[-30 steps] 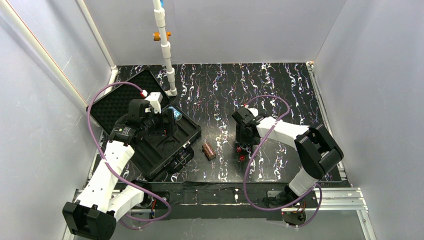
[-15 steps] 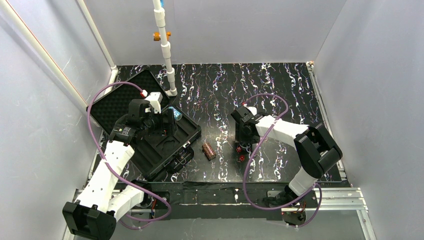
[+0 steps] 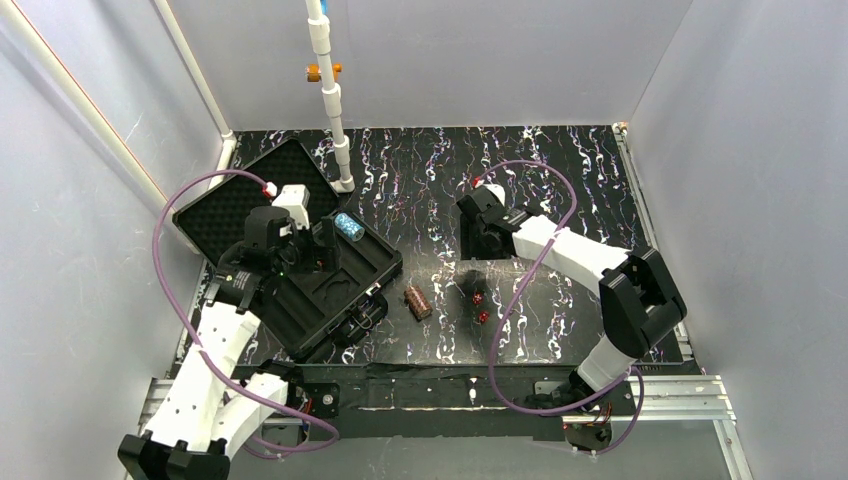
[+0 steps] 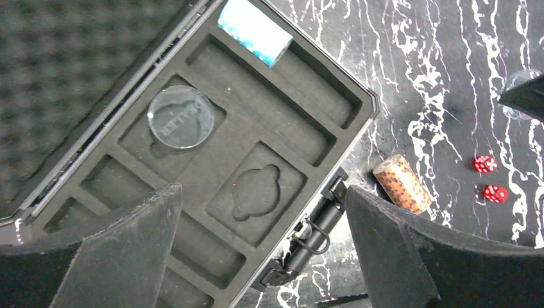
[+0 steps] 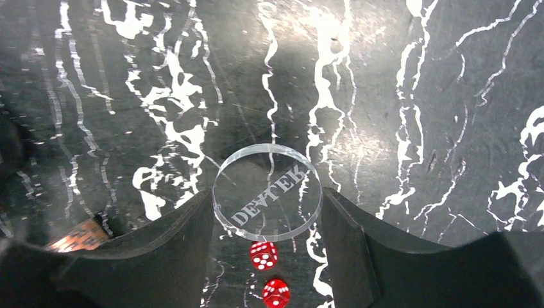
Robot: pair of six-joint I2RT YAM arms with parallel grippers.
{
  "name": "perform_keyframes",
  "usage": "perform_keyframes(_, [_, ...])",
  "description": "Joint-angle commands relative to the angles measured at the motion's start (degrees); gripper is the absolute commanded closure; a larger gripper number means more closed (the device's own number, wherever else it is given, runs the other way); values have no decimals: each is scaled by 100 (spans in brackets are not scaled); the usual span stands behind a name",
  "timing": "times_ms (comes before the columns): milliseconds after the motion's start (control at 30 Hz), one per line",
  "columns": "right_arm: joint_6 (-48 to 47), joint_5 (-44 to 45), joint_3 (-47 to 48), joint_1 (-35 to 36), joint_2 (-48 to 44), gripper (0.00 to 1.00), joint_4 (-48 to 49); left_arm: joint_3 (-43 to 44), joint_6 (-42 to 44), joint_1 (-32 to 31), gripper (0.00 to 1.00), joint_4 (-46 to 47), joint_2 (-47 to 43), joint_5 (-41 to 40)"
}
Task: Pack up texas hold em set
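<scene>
Now right hand [image 5: 267, 215], clamped on the clear disc [image 5: 267, 183], should carry it level to the case's [image 4: 292, 138] empty round pocket [image 4: 253, 189]; left hand [image 4: 260, 199] spread wide

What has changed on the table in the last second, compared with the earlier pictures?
The right pincer, shut on the clear disc, carried it away from the two red dice toward the far side. The left pincer, open, drew back to the left, uncovering the blue-white chip stack in the case. The brown chip stack, dice and case stayed.
</scene>
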Motion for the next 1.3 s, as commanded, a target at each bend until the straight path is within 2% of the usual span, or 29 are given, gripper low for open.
perform_keyframes(0, [-253,-410,394,4,-352,54,297,-69,-18,-26,2,-38,-385,-698])
perform_keyframes(167, [-378,-797,619,160,-366,55,491,-137,-68,-25,2,-1,-815,-1273])
perform_keyframes(433, [-555,-1013,1078,804,-213,55,658,-221,-138,-19,2,27,-1403,-2157])
perform_keyframes(733, [-691,-1165,1857,1524,370,56,697,-331,-218,-25,2,89,-2105,-3049])
perform_keyframes(967, [-725,-1294,2494,2006,954,56,703,-433,-217,-23,2,179,-2558,-3421])
perform_keyframes(1267, [-734,-1442,3390,2491,1888,57,662,-449,-163,-23,2,203,-2578,-3478])
